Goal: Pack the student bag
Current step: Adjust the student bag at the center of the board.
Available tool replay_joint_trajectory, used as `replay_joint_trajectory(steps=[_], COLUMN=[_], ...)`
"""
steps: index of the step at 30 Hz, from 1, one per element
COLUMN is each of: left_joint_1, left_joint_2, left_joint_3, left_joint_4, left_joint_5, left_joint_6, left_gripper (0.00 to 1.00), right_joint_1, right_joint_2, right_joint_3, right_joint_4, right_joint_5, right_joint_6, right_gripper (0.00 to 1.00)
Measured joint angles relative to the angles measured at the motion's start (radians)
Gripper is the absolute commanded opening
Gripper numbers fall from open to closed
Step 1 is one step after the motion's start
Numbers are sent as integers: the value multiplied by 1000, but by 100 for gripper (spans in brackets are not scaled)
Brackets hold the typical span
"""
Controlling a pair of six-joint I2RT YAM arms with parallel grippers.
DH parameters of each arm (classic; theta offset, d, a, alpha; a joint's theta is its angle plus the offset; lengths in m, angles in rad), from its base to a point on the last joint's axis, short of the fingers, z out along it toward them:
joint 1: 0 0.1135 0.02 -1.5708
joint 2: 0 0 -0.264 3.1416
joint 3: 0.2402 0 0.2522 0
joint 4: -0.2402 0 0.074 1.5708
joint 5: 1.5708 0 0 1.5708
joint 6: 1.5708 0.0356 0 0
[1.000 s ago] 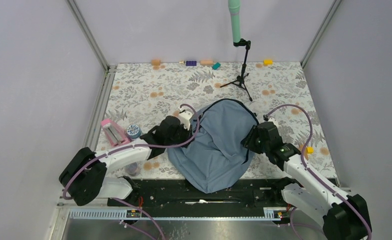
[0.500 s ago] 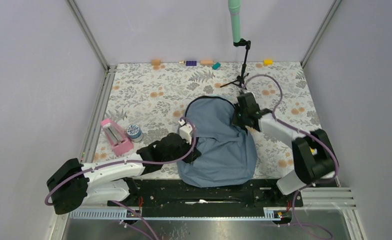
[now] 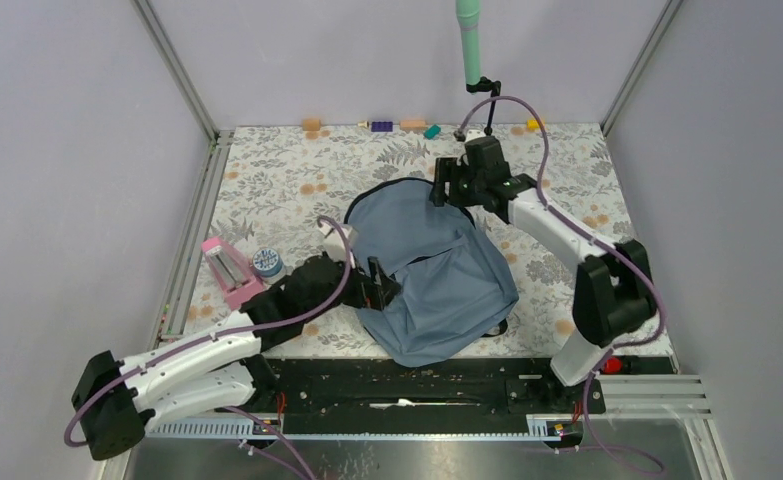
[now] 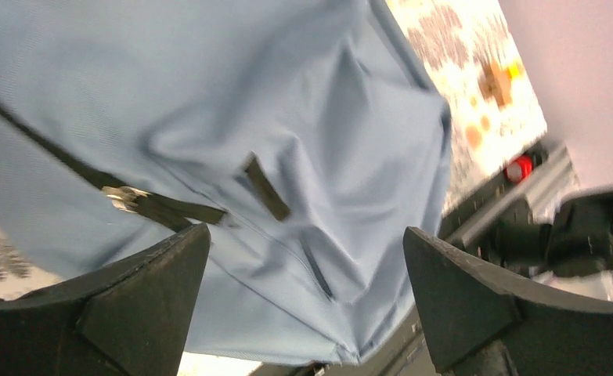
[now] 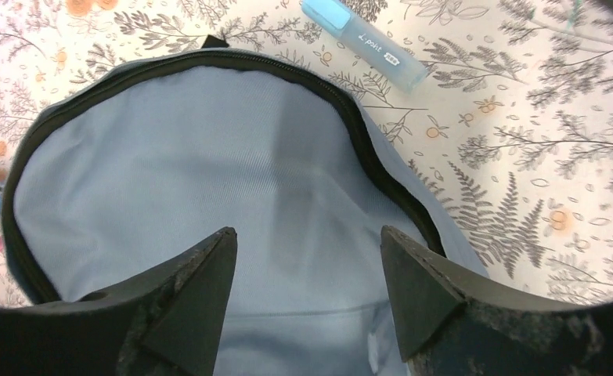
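The student bag point(image 3: 427, 270), a large soft grey-blue fabric backpack, lies flat mid-surface with its zippered top edge toward the far wall, presumably spread out for loading. My left gripper point(image 4: 303, 313) stands jaws apart at its left edge, holding nothing. My right gripper point(image 5: 303, 305), also jaws apart and empty, hovers over the top edge. Plain lilac walls point(image 3: 67, 150) enclose the floral-patterned surface point(image 3: 297, 170). A light-blue pen point(image 5: 362, 41) lies just beyond the bag.

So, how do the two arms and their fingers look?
The left arm and the right arm have white shells with black joints and bases. A purple cable loops along each. The fingers of the left gripper and right gripper are black wedges with blunt tips; the right ones look scuffed.
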Motion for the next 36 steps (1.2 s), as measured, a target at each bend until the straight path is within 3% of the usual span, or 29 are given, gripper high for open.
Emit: replay_joint_trajectory(steps=[9,13,19,24,29,36], left_joint_1=[233,278,305,307,307,307], left_joint_2=[-3,63,150,188,210,240], left_joint_3=[0,-2,-3,-3,-3,-6], left_joint_4=[-54,-41,-19,3,20,42], left_joint_5=[-19,-19,-24,-32,-45,-52], left_joint_6=[-57,-66,-74,-73,-64,-56], left_gripper=[96,97,98,87,77,72], right_joint_1=[16,141,354,454,526,566], right_joint_2=[-401,-496,-446,-343,-256,-168], right_joint_3=[-192,-264,-295,-284,-254,-179], right_joint_4=[-67,-84,-125,-150,-167,-170], right_joint_5=[-19,-16,6,55,91,145], right_joint_6=[-8,21,71,87,96,96], right_gripper=[72,66,60,51,50,48])
